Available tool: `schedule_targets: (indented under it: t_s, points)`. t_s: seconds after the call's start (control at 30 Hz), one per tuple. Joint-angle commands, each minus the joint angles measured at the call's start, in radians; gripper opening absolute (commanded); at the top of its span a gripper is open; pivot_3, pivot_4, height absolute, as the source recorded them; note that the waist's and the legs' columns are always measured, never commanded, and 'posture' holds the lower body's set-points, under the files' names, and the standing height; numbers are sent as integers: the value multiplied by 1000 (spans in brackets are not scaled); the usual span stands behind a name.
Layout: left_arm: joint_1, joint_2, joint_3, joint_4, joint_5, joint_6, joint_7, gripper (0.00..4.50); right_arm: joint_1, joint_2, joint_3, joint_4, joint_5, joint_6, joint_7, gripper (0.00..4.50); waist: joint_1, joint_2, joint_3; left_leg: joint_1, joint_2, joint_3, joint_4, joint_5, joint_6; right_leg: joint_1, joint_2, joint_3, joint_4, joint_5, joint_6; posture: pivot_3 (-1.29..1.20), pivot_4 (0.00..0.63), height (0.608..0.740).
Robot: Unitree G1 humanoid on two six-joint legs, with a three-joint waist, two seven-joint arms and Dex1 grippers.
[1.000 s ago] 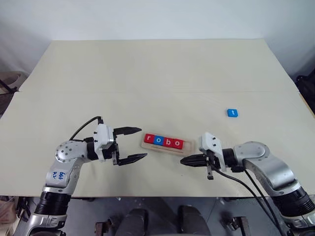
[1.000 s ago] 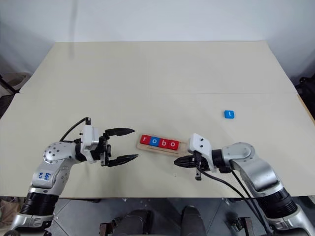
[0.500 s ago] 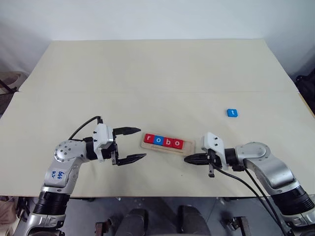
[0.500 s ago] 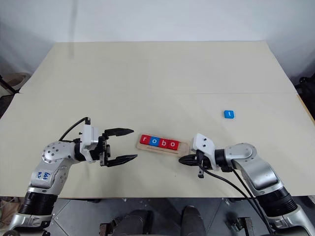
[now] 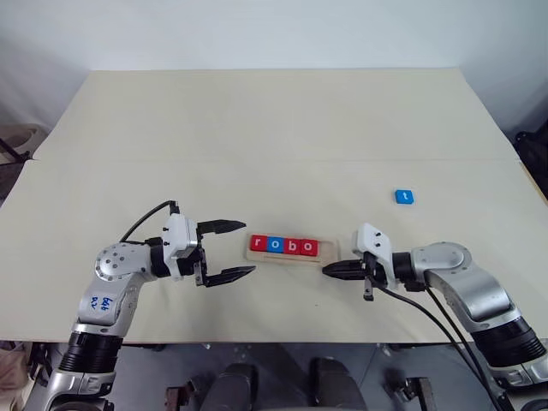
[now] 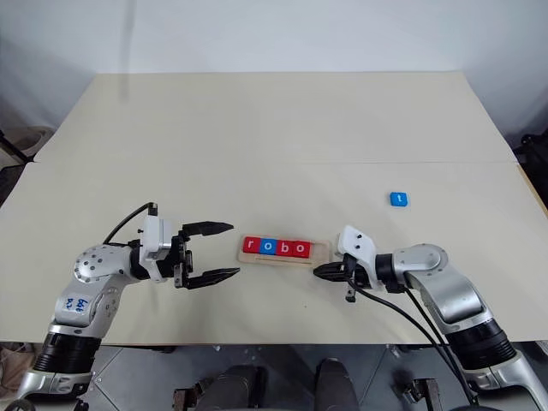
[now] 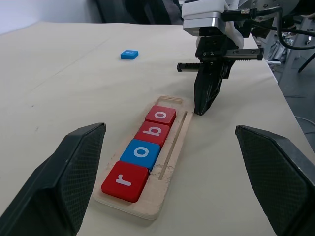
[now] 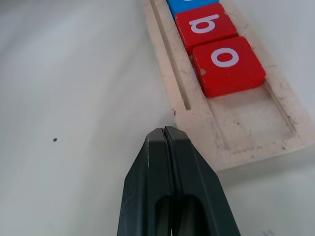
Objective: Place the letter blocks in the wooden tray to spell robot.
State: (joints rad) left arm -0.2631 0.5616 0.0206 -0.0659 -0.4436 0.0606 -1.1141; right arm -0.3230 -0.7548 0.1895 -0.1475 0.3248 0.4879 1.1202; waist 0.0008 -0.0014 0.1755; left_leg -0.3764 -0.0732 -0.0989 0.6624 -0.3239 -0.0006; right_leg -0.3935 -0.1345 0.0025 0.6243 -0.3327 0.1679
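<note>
Pale beige table (image 5: 274, 128) against white wall, wood tray (image 5: 330, 253) near front edge holding r-o-b-o blocks (image 5: 283, 246), blue t (image 5: 404, 197) loose off right; left tool (image 5: 229, 251) spread wide, right tool (image 5: 327, 270) clenched empty beside tray.

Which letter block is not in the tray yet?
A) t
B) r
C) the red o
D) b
A: the blue t block lies alone on the table, far from the tray, whose last slot, past the r, o, b and o, is empty.
</note>
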Motion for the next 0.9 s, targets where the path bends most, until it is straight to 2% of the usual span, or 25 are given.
schedule_targets:
  t_s: [0.03,0.17,0.3,0.43,0.53,0.73,0.77,0.9]
  points:
    - [-6,-2,7,-19,-11,-7,1,4500,34,-34,-44,-61,41,25,24,21,2,0,0,0,0,0,0,0,0,0,0,0,0,0,0,0,150,740]
    - [-6,-4,3,-15,-12,-7,-6,4500,92,-64,-142,-74,67,23,1,21,5,0,0,0,0,0,0,0,0,0,0,0,0,0,0,0,150,740]
    - [-14,-7,-2,1,-11,-10,-17,4500,198,-60,-334,-103,136,54,-70,21,14,0,0,0,0,0,0,0,0,1,0,0,-1,0,0,0,150,740]
    - [-37,-13,-8,30,-8,-12,-32,4500,353,-47,-523,-98,137,25,-142,1217,25,0,0,0,0,0,0,0,0,1,0,0,-1,0,0,0,150,740]
    - [-56,-21,-17,59,-4,-21,-48,4500,456,7,-644,-71,133,-50,-195,2221,26,0,0,0,0,0,0,0,0,1,0,0,-1,0,0,0,150,740]
    - [-95,-37,-28,109,3,-38,-68,4500,537,116,-722,-64,101,-190,-308,4273,16,0,0,1,0,2,0,0,0,1,1,1,0,0,0,0,150,740]
    - [-102,-40,-30,116,4,-40,-70,4500,523,130,-715,-68,99,-192,-333,4452,12,0,0,2,0,3,0,0,0,1,1,2,1,0,0,0,150,740]
    - [-112,-45,-33,127,6,-47,-74,4500,450,141,-678,-77,103,-154,-396,4452,2,0,0,2,1,3,0,0,0,1,1,2,2,0,0,0,150,740]
